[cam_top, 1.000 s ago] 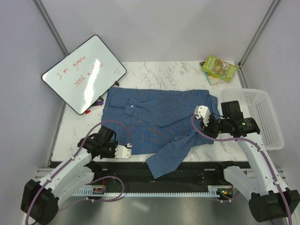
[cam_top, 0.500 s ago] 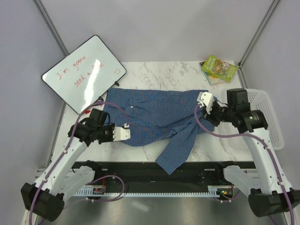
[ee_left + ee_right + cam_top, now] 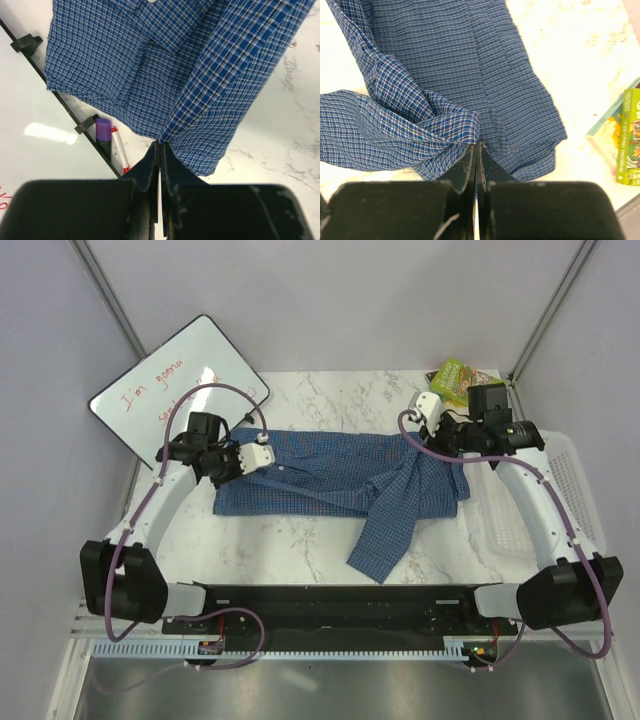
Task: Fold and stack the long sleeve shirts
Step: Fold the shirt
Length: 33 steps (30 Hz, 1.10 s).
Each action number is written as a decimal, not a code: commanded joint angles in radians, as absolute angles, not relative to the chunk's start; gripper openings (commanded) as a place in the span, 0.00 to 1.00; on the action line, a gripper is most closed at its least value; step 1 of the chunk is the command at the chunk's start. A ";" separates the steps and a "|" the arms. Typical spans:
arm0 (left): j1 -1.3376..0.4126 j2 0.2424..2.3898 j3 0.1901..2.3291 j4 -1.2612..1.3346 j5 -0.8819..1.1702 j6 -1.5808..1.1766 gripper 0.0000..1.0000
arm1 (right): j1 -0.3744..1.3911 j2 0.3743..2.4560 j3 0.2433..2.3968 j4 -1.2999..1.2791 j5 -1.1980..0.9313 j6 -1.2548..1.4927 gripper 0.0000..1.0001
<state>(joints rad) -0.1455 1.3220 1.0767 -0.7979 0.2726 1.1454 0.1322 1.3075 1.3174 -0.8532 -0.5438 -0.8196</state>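
Left gripper [image 3: 160,145] and right gripper [image 3: 476,145], each pinched tight on an edge of the blue checked shirt [image 3: 330,475], have swept from the near side of the marble table [image 3: 330,400] toward its far side within the last second, doubling the garment into a narrower band across the middle; one sleeve [image 3: 385,538] trails toward the arms, so the fold looks only begun
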 commanded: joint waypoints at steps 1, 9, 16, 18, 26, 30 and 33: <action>-0.127 1.420 1.161 -0.697 0.295 1.123 0.02 | 0.124 1.400 1.416 -0.781 -0.555 -0.853 0.00; -0.114 1.565 1.204 -0.637 0.276 1.118 0.02 | 0.124 1.523 1.431 -0.724 -0.552 -0.847 0.00; -0.089 1.632 1.242 -0.614 0.268 1.101 0.02 | 0.124 1.589 1.459 -0.663 -0.540 -0.822 0.00; -0.089 1.653 1.253 -0.614 0.268 1.095 0.02 | 0.124 1.615 1.476 -0.660 -0.543 -0.819 0.00; -0.089 1.715 1.287 -0.603 0.265 1.065 0.04 | 0.124 1.657 1.445 -0.649 -0.509 -0.825 0.00; -0.089 1.739 1.285 -0.584 0.247 1.066 0.04 | 0.118 1.651 1.417 -0.629 -0.471 -0.831 0.00; -0.087 1.753 1.281 -0.568 0.230 1.071 0.09 | 0.101 1.638 1.410 -0.621 -0.468 -0.833 0.00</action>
